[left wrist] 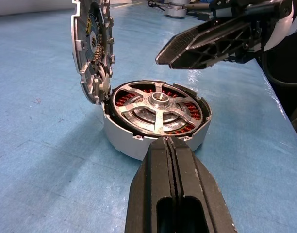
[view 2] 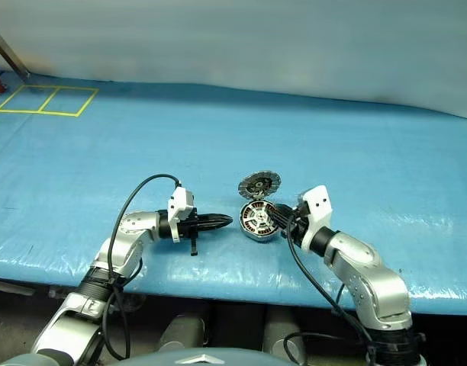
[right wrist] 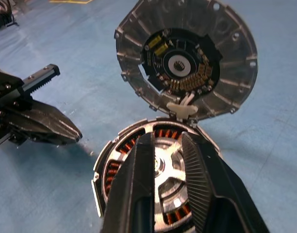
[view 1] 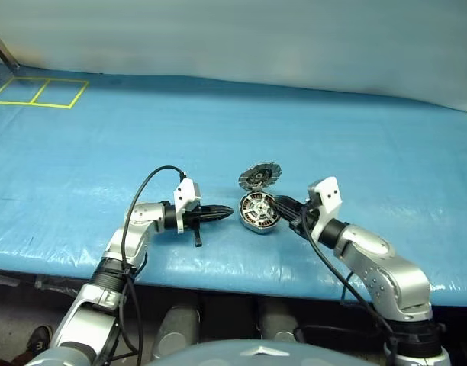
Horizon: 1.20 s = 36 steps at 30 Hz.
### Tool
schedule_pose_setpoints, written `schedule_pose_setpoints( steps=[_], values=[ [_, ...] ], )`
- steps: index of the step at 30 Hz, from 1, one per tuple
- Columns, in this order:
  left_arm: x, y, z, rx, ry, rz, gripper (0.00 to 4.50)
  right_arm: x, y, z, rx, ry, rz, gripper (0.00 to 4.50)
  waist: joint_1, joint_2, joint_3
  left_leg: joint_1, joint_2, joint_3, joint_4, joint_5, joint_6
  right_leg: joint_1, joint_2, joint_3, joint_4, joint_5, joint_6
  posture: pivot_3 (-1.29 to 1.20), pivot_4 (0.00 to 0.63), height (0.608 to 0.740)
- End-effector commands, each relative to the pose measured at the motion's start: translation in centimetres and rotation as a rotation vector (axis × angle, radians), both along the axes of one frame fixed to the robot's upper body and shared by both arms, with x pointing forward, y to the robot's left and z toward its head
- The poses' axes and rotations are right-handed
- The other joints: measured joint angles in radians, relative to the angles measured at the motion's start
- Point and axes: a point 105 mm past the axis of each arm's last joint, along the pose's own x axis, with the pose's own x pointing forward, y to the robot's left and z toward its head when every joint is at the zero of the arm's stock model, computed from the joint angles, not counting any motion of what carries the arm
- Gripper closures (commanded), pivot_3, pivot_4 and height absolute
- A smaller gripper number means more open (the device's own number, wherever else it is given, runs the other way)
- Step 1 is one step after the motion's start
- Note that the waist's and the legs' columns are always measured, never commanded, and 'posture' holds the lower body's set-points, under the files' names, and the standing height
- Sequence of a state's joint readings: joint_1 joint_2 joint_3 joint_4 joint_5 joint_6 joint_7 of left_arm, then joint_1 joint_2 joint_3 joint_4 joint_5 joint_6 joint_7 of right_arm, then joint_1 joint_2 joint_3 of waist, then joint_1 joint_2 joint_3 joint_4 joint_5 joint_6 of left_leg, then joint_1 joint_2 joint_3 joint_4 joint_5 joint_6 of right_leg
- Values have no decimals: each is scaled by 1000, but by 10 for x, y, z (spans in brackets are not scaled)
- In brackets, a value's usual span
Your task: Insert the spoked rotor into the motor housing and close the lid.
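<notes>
The spoked rotor (left wrist: 158, 108) already sits in the motor housing (left wrist: 153, 138), its silvery spokes over copper windings, so we judge insertion done. The lid (right wrist: 187, 58), a ribbed grey disc with a dark centre, stands upright on its hinge at the housing's far edge and has yet to be closed. The housing rests on the table (view 1: 104, 137), which is covered in a blue sheet. Our left pincer (view 1: 218, 214) is pressed shut and empty, beside the housing. Our right pincer (right wrist: 167, 160) hovers over the rotor, slightly parted, gripping nothing.

A blue tarp (view 1: 241, 122) covers the table — yellow tape squares (view 1: 39, 92) far left.
</notes>
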<state>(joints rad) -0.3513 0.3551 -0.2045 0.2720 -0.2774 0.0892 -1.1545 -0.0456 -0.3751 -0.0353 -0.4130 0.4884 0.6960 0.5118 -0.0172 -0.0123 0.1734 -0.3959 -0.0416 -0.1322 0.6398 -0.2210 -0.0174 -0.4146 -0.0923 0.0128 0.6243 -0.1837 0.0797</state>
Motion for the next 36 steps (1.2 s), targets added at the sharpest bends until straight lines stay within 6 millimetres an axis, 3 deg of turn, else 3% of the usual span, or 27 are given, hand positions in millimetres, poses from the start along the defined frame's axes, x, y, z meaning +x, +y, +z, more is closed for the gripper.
schedule_pose_setpoints(
  steps=[1,9,15,21,30,33,36],
  values=[
    [0,2,1,-7,-23,15,4500,13,14,-4,-19,-13,19,4490,-3,0,0,0,0,0,0,0,0,0,0,0,0,0,0,0,150,740],
    [2,9,1,-3,-34,56,4500,20,27,-18,-96,23,60,4490,-3,0,0,0,0,0,-2,0,0,-1,0,0,0,0,0,0,150,740],
    [1,11,-1,-3,-33,70,4500,13,21,-57,-175,161,28,4490,-3,-1,-1,2,0,0,-2,0,0,1,0,0,0,0,0,0,150,740],
    [1,12,-2,2,-34,71,4500,13,5,-77,-212,239,-88,4490,-3,-4,-9,3,0,0,-1,0,0,3,0,0,0,0,0,0,150,740],
    [1,11,-3,8,-35,65,4500,10,-1,-72,-228,217,-103,4490,7,-5,-13,3,0,-1,3,0,0,5,0,0,0,0,0,0,150,740],
    [1,11,-4,8,-34,64,4500,7,10,-55,-158,151,-48,4490,8,-5,-13,2,-1,-2,3,0,0,4,-1,0,0,0,0,0,150,740],
    [2,11,-3,4,-35,66,4500,8,14,-16,-80,14,-41,4490,7,-4,-12,1,-1,-1,-1,0,0,2,-1,0,-1,-1,0,0,150,740]
  ],
)
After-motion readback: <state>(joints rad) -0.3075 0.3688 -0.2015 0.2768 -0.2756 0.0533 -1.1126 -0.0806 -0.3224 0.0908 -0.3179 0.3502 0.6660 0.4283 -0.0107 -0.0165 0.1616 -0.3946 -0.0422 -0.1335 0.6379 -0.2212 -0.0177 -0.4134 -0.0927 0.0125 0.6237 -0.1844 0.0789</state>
